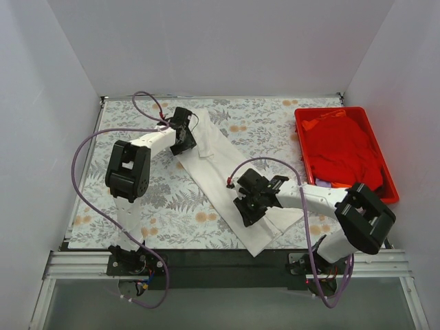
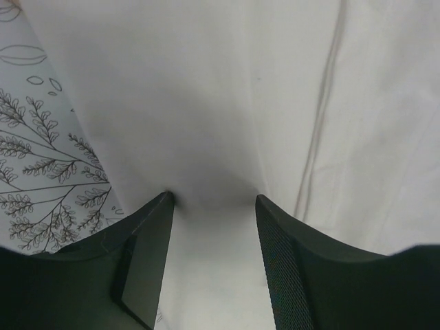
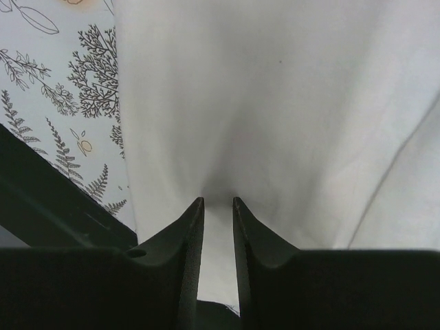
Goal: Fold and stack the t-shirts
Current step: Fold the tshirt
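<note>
Plain white walls [image 1: 220, 41] on three sides, evenly lit. Table under a grey floral tablecloth [image 1: 165, 206]. Black strip [image 1: 206, 256] and metal rail [image 1: 227, 269] along near edge.

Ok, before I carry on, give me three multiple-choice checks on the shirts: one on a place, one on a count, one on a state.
1. Where is the red t-shirt?
A. In the red tray at the far right
B. Under the other shirt
C. At the table's near left corner

2. How many shirts lie on the tablecloth?
A. None
B. One
C. Two

3. How does the white t-shirt lie?
A. Spread flat, sleeves out
B. Balled up
C. Folded into a long narrow strip, set diagonally

Answers:
1 A: the red cloth sits bunched inside the tray.
2 B: only the white t-shirt lies on the tablecloth.
3 C: the top view shows one long band running from far left to near right.
</note>
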You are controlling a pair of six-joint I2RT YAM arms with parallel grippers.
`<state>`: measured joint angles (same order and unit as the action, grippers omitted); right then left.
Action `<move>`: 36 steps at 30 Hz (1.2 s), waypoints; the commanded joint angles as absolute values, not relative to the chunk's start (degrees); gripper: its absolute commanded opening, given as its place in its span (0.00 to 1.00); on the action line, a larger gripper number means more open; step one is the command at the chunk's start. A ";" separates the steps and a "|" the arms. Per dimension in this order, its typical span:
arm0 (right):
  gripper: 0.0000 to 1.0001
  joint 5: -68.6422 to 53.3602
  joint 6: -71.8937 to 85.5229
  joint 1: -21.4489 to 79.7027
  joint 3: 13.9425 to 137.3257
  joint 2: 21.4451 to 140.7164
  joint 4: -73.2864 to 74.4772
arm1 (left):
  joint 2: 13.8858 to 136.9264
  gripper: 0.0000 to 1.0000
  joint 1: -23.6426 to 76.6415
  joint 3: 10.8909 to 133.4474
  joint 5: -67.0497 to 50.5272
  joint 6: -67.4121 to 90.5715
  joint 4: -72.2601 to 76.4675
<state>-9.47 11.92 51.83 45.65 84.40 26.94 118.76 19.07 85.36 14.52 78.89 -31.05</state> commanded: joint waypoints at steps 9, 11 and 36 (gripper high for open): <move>0.31 -17.74 12.47 59.05 53.51 95.44 22.95 | 133.13 0.51 18.98 98.23 13.54 73.13 -30.94; 0.32 -21.25 13.18 61.17 56.85 100.00 21.80 | 135.43 0.53 19.25 101.67 12.14 71.47 -31.03; 0.27 -20.65 10.46 39.20 62.33 90.18 22.41 | 111.82 0.72 20.57 97.44 13.19 69.43 -35.33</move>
